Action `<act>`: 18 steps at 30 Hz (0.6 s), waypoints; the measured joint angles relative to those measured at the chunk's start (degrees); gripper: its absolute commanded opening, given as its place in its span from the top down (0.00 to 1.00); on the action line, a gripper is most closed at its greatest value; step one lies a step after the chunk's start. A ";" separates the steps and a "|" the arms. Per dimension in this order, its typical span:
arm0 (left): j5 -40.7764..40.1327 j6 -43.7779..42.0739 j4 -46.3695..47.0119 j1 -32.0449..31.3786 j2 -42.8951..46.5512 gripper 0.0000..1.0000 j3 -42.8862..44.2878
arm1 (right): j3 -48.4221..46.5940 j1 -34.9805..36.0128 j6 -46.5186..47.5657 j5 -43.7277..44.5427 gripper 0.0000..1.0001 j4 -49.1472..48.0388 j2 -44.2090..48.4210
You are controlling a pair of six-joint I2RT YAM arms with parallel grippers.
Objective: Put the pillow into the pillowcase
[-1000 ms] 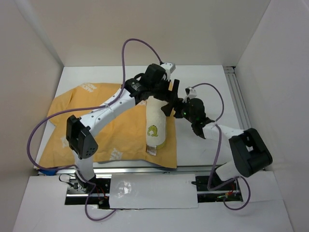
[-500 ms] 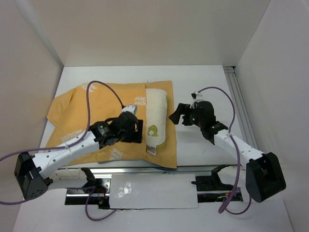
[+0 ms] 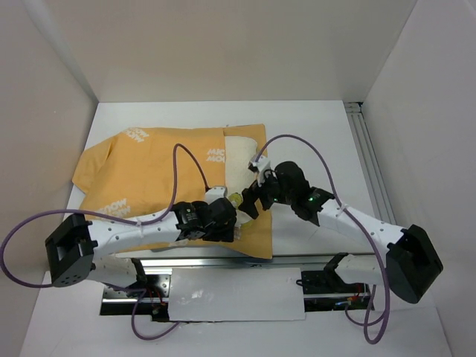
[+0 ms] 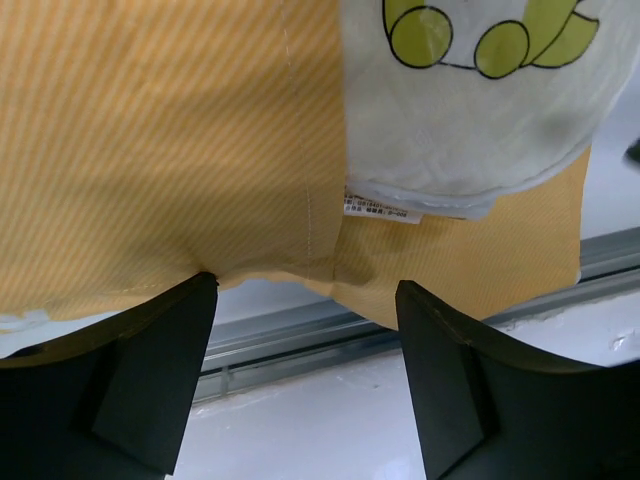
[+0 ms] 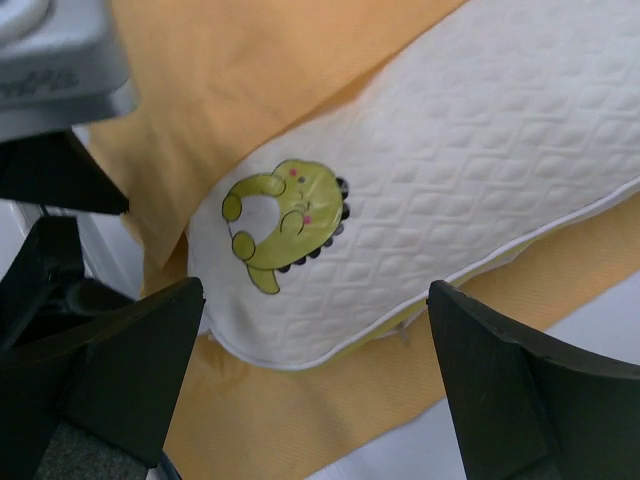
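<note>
Overhead, pillowcase: The mustard-orange pillowcase (image 3: 149, 171) lay flat over the left and middle of the white desk (image 3: 320, 126), its open side turned to the right.
Overhead, pillow: The cream pillow (image 3: 239, 156) showed only as a narrow strip at that opening, with orange cloth over its left part and beneath it.
Overhead, arms: The left claw (image 3: 225, 222) and right claw (image 3: 253, 201) came close together at the strip's near end.
Left wrist, claw: The left claw (image 4: 305, 288) hung with jaws apart over the case's near edge, nothing between them.
Left wrist, pillow: The pillow (image 4: 470, 110) corner and its sewn label (image 4: 382, 208) rested on the lower layer of the pillowcase (image 4: 150, 150). The upper layer's stitched hem ran just beside it.
Right wrist, claw: The right claw (image 5: 315, 300) stood spread wide above the pillow (image 5: 470, 190), near its yellow cartoon mark (image 5: 280, 222), gripping nothing.
Right wrist, pillowcase: The pillowcase (image 5: 260, 70) covered one long side of the pillow and showed again under the other.
Progress: The pillow appeared mostly inside. What was left, by these views, was covering the bare strip, either by drawing the upper layer across or by pushing the pillow deeper.
</note>
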State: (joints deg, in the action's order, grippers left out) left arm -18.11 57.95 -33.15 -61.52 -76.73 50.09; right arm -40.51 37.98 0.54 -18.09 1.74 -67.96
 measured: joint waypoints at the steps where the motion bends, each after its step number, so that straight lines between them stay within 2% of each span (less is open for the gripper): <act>1: -0.07 0.87 0.46 0.00 -0.46 0.18 -0.09 | 0.00 1.18 1.25 0.42 0.00 0.68 -0.02; 4: -0.55 3.10 0.81 0.00 -1.14 0.29 -0.33 | -0.04 2.19 3.85 2.56 0.00 2.62 -0.66; 5: -0.92 3.87 0.92 -0.02 -1.49 0.34 -0.33 | -0.24 2.16 4.09 3.56 0.00 2.84 -1.33; 6: -1.25 4.22 1.03 -0.04 -1.88 0.43 -0.33 | -0.76 2.16 4.35 4.61 0.00 3.15 -2.80; 13: -3.17 5.53 2.08 -0.04 -6.16 0.63 -0.31 | -4.17 2.27 4.96 4.70 0.00 4.28 -9.49; 16: -3.74 5.88 2.29 -0.04 -8.39 0.83 -0.26 | -4.17 3.02 4.57 4.55 0.00 4.92 -9.07; 17: -4.00 6.19 2.25 -0.04 -8.66 1.00 -0.26 | -4.11 3.34 3.82 4.48 0.00 5.31 -8.50; 18: -4.15 6.99 2.32 -0.04 -8.68 1.00 -0.26 | -4.00 3.50 3.28 4.33 0.00 5.68 -7.78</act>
State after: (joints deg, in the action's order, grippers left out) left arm -22.26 64.95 -30.83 -61.56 -85.41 49.82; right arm -44.51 41.47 3.81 -13.76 7.42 -75.75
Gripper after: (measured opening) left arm 0.088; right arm 1.001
